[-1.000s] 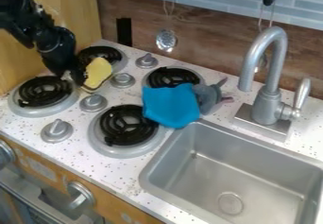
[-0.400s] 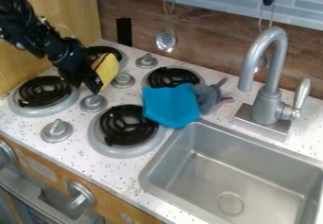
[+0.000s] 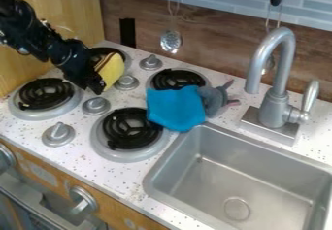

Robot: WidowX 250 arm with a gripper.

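Note:
The black gripper [image 3: 96, 84] hangs over the left part of the stove, between the two left burners and close to the knobs. Right beside it, partly behind it, is a yellow item with a brown edge [image 3: 111, 71], touching the gripper. The gripper holds it. A blue cloth [image 3: 175, 108] lies across the right side of the stove, partly over the front right burner's edge. Against the cloth's right side rests a grey plush toy [image 3: 214, 99] with pinkish tips.
Black coil burners [image 3: 133, 128] and grey knobs [image 3: 96, 106] cover the stove top. A metal sink [image 3: 243, 175] is at the lower right, with a tall faucet [image 3: 275, 93] behind it. Utensils such as a ladle [image 3: 171, 41] hang along the back wall.
The gripper has moved right and slightly down from its earlier spot. The yellow item has shifted a little right and now shows its brown edge. Cloth and toy stay put.

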